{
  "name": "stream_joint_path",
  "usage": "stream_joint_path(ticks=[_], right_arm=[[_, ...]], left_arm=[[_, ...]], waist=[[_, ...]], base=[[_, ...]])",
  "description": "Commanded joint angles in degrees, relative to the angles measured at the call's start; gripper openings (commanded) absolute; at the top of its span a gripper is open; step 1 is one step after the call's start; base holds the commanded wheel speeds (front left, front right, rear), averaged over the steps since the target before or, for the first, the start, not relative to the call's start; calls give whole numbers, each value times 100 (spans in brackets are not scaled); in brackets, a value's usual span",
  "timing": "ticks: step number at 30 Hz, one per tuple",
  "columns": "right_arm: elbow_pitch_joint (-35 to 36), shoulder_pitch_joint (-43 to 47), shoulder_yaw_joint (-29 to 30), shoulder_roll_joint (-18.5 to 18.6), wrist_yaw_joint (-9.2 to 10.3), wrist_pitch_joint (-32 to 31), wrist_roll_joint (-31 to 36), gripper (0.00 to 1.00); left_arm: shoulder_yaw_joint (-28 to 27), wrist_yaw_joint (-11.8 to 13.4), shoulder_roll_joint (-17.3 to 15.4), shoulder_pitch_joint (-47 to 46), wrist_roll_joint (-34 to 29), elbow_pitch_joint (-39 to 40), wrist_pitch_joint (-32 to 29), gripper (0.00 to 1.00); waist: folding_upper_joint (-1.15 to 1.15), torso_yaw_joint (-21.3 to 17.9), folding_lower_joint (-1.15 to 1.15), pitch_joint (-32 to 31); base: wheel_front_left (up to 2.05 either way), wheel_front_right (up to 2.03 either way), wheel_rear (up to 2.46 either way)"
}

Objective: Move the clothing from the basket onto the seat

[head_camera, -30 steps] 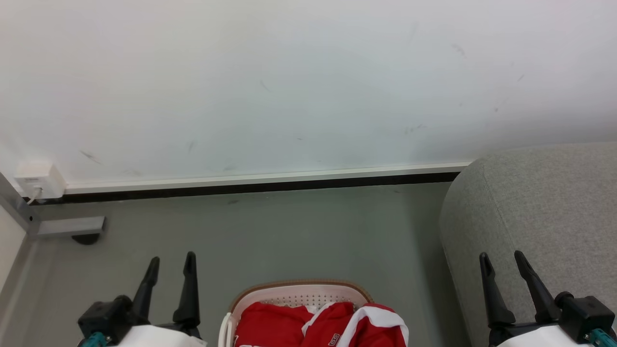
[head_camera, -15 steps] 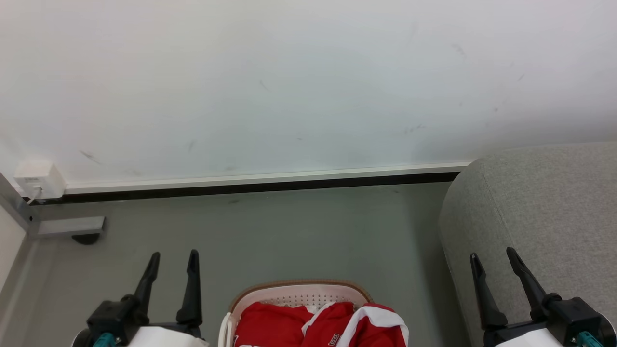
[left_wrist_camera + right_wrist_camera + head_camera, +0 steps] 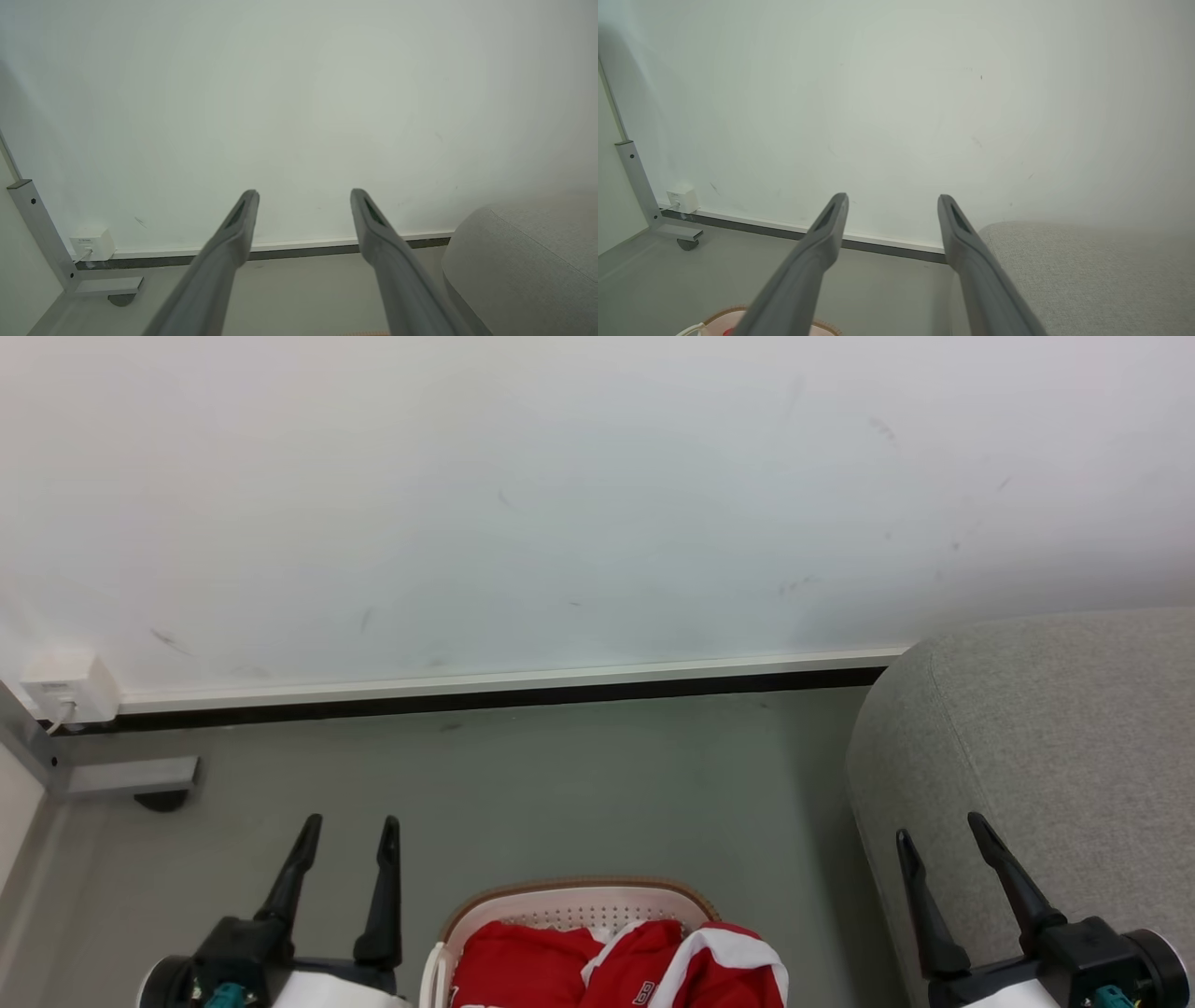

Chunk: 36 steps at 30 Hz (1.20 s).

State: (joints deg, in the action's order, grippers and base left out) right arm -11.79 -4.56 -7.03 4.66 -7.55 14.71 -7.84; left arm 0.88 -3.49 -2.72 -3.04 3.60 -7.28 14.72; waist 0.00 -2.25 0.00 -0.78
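I see red white-trimmed fabric clothing (image 3: 551, 966) in the cream perforated plastic basket (image 3: 579, 889) at six o'clock. My left end effector (image 3: 353, 821) and right end effector (image 3: 938, 826) stand spread.

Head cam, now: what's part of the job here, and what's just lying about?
Job: red clothing, piled in the basket; grey seat, to the right of the basket.
Lying about: white wall box; grey metal frame foot.
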Motion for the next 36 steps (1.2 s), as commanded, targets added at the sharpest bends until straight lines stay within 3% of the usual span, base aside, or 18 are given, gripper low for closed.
stream_joint_path(ticks=[1,36], right_arm=[[27,-15,-10,-5,12,50,128,100],[-15,-40,72,-48,12,54,71,100]], left_arm=[[5,27,-40,28,-172,34,49,100],[-94,39,-32,24,7,23,46,100]], waist=[[0,-6,0,-2],[0,-16,0,15]], base=[[0,0,0],[0,0,0]])
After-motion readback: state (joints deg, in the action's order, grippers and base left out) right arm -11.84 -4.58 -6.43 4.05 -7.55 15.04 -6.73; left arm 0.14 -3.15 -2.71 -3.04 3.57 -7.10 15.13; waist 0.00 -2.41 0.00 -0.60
